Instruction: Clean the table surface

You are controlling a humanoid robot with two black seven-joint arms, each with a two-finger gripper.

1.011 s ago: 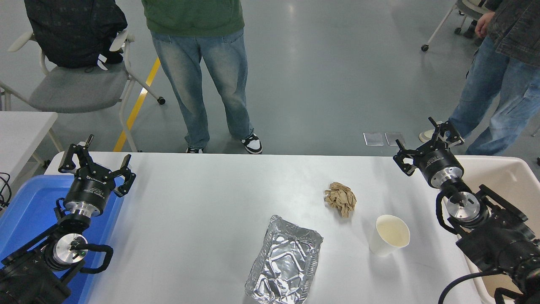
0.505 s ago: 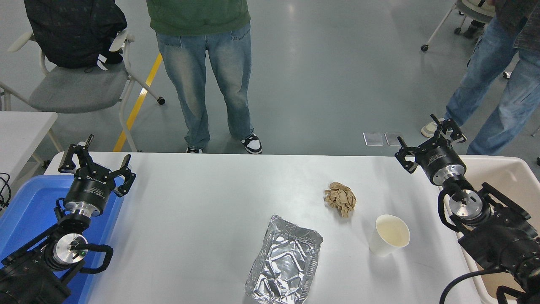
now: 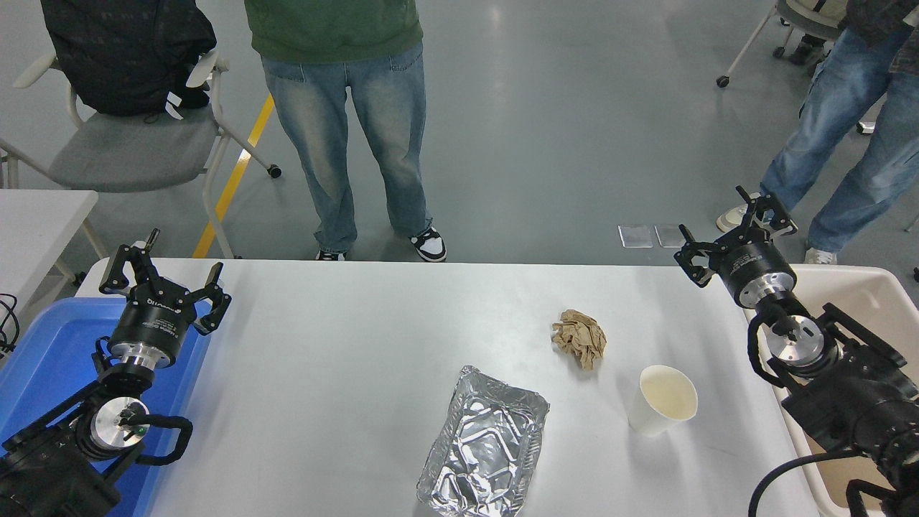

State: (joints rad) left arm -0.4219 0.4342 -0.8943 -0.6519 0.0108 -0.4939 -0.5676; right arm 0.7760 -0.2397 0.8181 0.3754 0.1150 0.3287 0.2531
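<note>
The white table surface (image 3: 344,373) carries three loose things: a crumpled brown paper ball (image 3: 580,337), an upright white paper cup (image 3: 662,399) and an empty foil tray (image 3: 484,442) near the front edge. My right gripper (image 3: 734,234) hovers open at the table's far right corner, well behind and to the right of the cup, holding nothing. My left gripper (image 3: 161,276) stands open and empty at the far left, over the edge of the blue bin.
A blue bin (image 3: 50,359) sits at the table's left end and a cream bin (image 3: 861,316) at its right end. A person in jeans (image 3: 352,129) stands at the far side, another (image 3: 840,129) at the top right. A chair (image 3: 129,136) stands back left.
My right gripper has drifted slightly right and farther back. The person at the top right has stayed in about the same place. The left arm has not moved.
</note>
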